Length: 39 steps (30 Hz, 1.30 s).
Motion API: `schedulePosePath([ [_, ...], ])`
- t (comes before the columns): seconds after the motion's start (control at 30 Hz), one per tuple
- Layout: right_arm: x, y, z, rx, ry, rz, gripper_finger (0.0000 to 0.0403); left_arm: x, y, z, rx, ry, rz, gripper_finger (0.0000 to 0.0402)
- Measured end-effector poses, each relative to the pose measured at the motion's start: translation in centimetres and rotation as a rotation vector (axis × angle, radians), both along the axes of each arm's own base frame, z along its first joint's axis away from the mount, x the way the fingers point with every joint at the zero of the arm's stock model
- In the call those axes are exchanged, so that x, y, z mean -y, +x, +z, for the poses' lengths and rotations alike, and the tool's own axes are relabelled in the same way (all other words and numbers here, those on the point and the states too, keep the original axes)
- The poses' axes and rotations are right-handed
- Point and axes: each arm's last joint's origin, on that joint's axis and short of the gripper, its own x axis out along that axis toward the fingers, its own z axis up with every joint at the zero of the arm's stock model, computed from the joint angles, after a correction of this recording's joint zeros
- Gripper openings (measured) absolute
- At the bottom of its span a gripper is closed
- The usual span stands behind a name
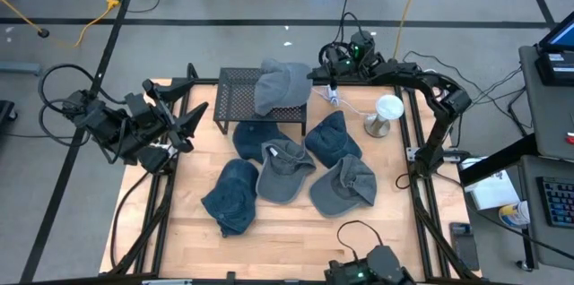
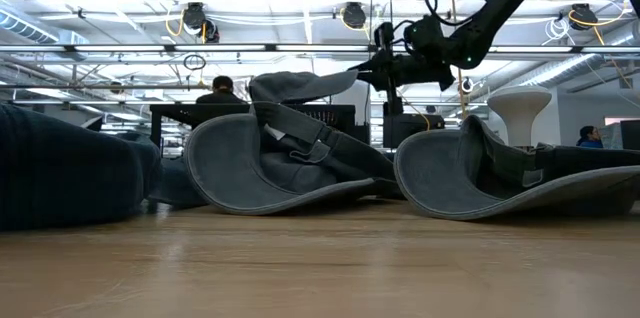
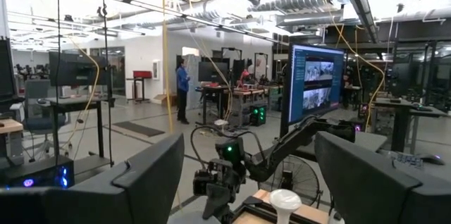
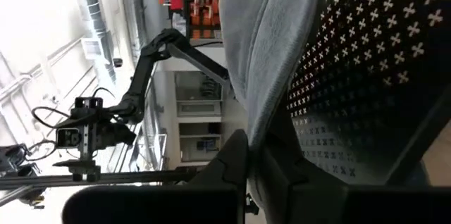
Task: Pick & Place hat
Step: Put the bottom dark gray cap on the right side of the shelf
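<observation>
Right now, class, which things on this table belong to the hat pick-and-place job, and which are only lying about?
Job:
- grey hat on the mesh rack, its edge pinched by the shut right gripper
- five more hats on the table: three blue, two grey
- left gripper, open, waiting at the table's left edge

Lying about:
- white stand
- cable

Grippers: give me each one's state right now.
Left gripper: jaws open, holding nothing.
Right gripper: jaws shut on the brim of the grey hat on the black rack.
</observation>
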Motion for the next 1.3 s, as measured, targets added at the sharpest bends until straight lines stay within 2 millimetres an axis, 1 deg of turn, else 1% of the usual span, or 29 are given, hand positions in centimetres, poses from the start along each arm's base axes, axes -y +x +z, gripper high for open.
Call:
schedulePosePath([
  [0.1,0.0,0.0,0.0,-0.001,0.001,0.000,0.0005,0.0,0.0,0.0,-0.001,0.001,0.001,0.0319],
  [0.23,-0.1,-0.1,-0.5,-0.041,0.041,0.001,0.0005,0.0,0.0,0.0,-0.001,0.001,0.001,0.0319],
  [0.37,-0.2,-0.1,-0.8,-0.060,0.044,0.005,0.0006,0.0,0.0,0.0,-0.001,0.001,0.001,0.0319],
  [0.47,-0.2,-0.1,-1.0,-0.066,0.039,0.008,0.0015,0.0,0.0,0.0,-0.001,0.001,0.001,0.0319],
  [0.7,-0.2,-0.1,-1.0,-0.067,0.022,-0.007,0.0056,0.0,0.0,0.0,0.000,0.000,0.001,0.0319],
  [0.83,-0.2,-0.1,-1.1,-0.079,0.031,-0.020,0.0092,0.0,0.0,0.0,0.000,0.000,0.000,0.0319],
  [0.97,-0.3,-0.2,-1.8,-0.136,0.079,-0.041,0.0132,0.0,0.0,0.0,0.000,0.000,0.000,0.0319],
  [1.07,-0.3,-0.3,-2.2,-0.169,0.089,-0.062,0.0154,0.0,0.0,0.0,0.000,0.000,0.000,0.0319],
  [1.17,-0.4,-0.4,-2.3,-0.180,0.095,-0.065,0.0164,0.0,0.0,0.0,0.000,0.000,0.000,0.0319],
  [1.3,-0.3,-0.4,-2.4,-0.191,0.105,-0.083,0.0165,0.0,0.0,0.0,0.000,0.001,0.000,0.0319],
])
